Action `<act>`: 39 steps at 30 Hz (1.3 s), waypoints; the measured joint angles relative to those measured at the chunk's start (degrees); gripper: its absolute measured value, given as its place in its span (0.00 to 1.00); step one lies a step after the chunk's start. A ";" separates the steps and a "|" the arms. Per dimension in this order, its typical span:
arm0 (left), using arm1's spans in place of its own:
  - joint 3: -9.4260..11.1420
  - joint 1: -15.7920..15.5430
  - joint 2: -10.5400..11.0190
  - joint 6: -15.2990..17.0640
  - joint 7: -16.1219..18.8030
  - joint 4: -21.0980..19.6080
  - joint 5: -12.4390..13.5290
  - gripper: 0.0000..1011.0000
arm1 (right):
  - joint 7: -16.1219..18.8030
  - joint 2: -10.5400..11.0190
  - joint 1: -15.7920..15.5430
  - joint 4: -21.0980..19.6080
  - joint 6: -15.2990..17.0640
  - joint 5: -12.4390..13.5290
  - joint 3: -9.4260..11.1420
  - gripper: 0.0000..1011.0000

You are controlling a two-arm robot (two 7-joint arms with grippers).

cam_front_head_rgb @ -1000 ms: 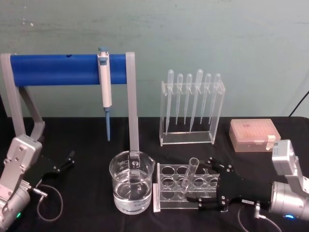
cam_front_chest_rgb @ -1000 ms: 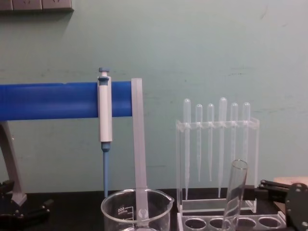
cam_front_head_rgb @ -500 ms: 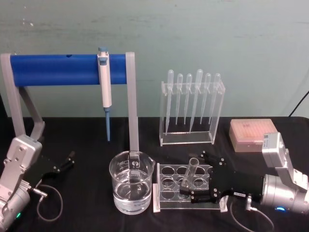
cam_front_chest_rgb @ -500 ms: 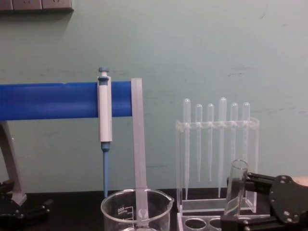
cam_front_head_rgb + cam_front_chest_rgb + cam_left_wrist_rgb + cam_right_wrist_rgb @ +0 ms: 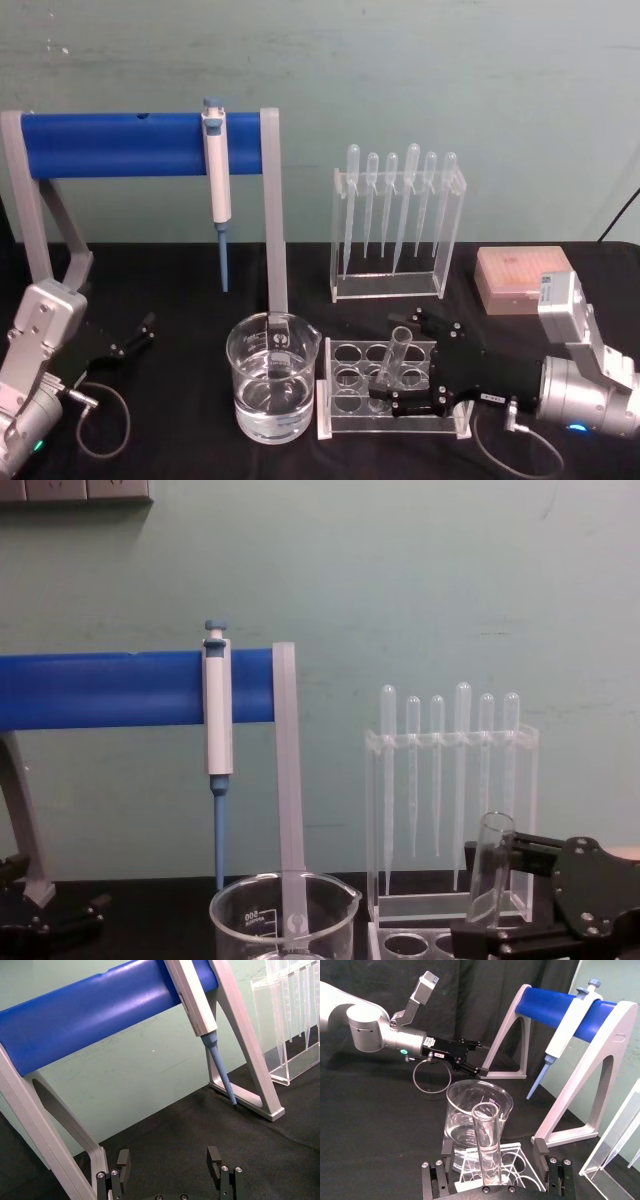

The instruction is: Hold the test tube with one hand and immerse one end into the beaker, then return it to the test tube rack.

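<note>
No lettering could be read — the white markings on the beaker (image 5: 273, 385) were too small to make out.

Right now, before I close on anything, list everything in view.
beaker: one, clear, liquid inside, front centre
rack: one, clear, right of the beaker
test tube: one, clear, leaning in the rack
stand: one, blue bar, grey legs, back left
pipettor: one, white and blue, hanging on the stand
pipettes: six, clear, in a clear holder, back centre
box: one, peach, back right
table: one, black cloth, under everything
left claw: one, black, open, low left
right claw: one, black, open, straddling the test tube
</note>
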 joint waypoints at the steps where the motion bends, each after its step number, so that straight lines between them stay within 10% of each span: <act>1: 0.00 0.00 0.00 0.00 0.00 0.00 0.00 0.99 | -0.01 -0.02 0.02 0.04 -0.02 0.00 -0.01 0.99; 17: 0.00 0.00 0.00 0.00 0.00 0.00 0.00 0.99 | -0.04 -0.11 0.07 0.15 -0.11 0.01 -0.03 0.88; 39: 0.00 0.00 0.00 0.00 0.00 0.00 0.00 0.99 | -0.06 -0.06 0.07 0.07 -0.11 -0.03 -0.02 0.22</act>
